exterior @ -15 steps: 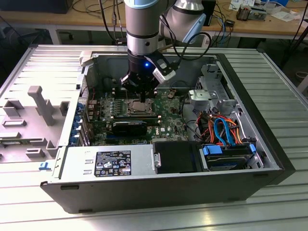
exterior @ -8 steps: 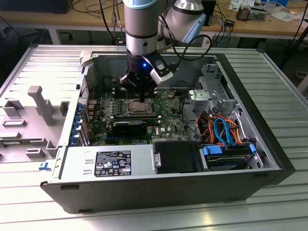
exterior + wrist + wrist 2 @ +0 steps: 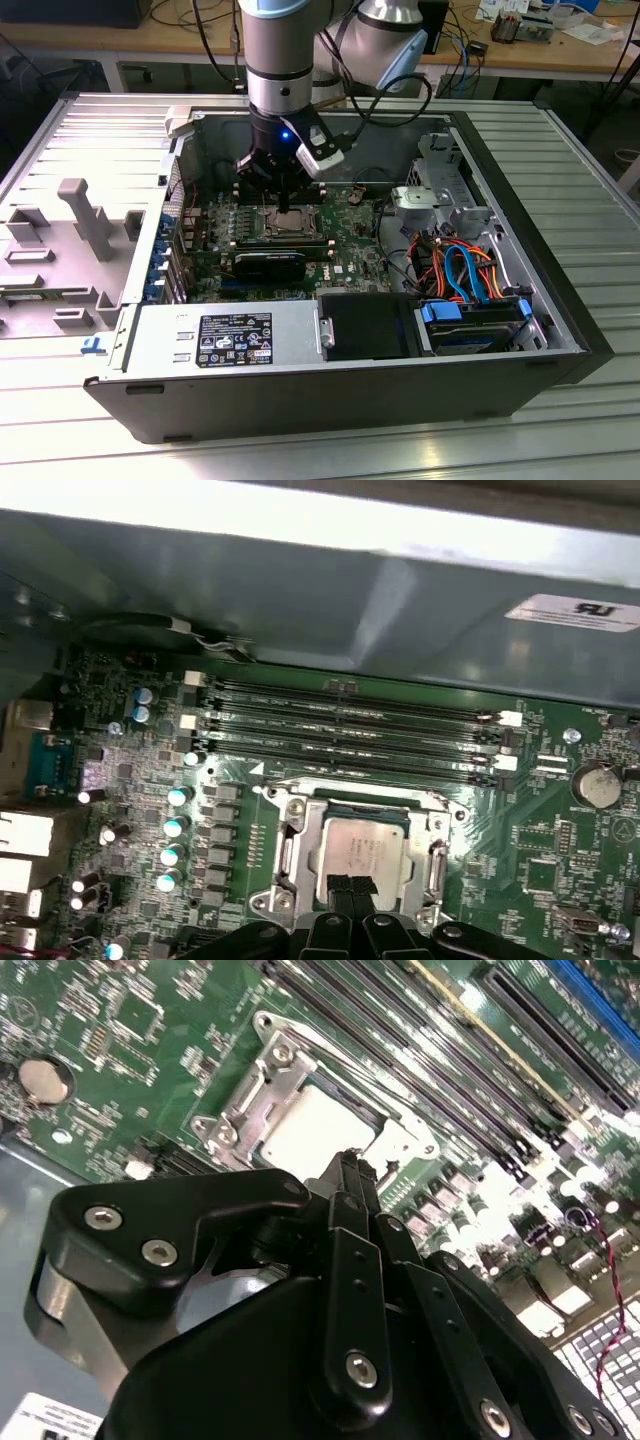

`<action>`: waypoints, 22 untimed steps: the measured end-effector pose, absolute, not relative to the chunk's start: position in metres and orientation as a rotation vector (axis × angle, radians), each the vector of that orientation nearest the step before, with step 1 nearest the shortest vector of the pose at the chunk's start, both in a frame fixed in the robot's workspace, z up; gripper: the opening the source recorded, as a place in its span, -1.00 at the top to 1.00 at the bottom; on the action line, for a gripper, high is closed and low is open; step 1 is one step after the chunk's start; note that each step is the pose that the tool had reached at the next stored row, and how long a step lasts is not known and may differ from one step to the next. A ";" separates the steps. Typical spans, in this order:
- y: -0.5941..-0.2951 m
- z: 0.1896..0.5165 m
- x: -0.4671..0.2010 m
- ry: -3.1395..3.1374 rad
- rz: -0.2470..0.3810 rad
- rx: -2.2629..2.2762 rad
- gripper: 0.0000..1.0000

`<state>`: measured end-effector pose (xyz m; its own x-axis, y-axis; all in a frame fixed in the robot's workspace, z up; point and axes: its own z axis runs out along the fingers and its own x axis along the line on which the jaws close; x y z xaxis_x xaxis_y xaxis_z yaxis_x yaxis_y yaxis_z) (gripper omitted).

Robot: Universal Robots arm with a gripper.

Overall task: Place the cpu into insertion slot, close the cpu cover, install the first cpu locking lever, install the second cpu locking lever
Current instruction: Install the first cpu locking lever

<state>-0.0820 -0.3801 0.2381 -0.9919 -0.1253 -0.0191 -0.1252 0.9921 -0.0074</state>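
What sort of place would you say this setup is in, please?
Probably a lab or workshop: an open computer case lies on a slatted metal table, with cluttered wooden benches behind, while the gripper hovers over the cpu.

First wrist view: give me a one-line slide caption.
Gripper with fingertips together at the edge of the cpu cover, closed over the cpu in the socket.

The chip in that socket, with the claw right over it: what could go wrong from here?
1. The gripper hangs with its tips together right at the edge of the cpu, which lies in the slot with the cover down around it. A slightly off push could scrape the chip's top or skid off the frame.
2. Memory slots and capacitors crowd the socket, so a sideways slip might knock them.
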 end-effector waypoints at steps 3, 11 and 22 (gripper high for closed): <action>-0.379 0.238 -0.089 3.116 -0.009 -0.190 0.79; -0.374 0.238 -0.109 3.117 -0.010 -0.176 0.79; -0.356 0.238 -0.135 3.115 -0.010 -0.169 0.79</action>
